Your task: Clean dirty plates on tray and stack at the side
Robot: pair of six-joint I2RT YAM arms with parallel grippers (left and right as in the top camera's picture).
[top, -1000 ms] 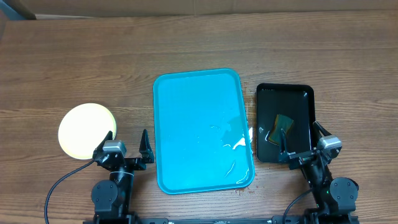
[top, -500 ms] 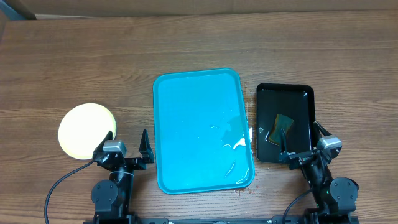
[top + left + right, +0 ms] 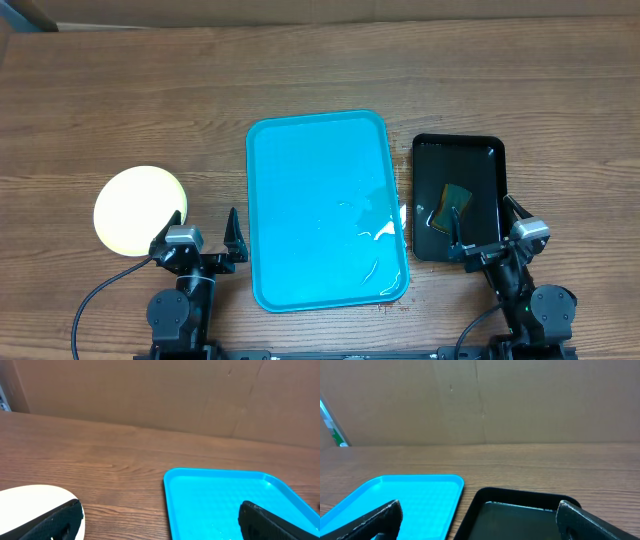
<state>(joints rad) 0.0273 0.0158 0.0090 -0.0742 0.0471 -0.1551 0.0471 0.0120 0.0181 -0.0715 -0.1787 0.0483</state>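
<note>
tray (image 3: 300, 170) bare | yellow plate (image 3: 135, 208) just left of left tool (image 3: 204, 226), the nearer arm | left tool, right tool (image 3: 482, 226) spread, empty

**Both arms folded low, jaws wide**

My left gripper (image 3: 204, 218) and my right gripper (image 3: 480, 212) sit low on the near side, each arm folded back over its base. Both point straight ahead. On each, the jaws are spread fully apart, with nothing between them.
</note>
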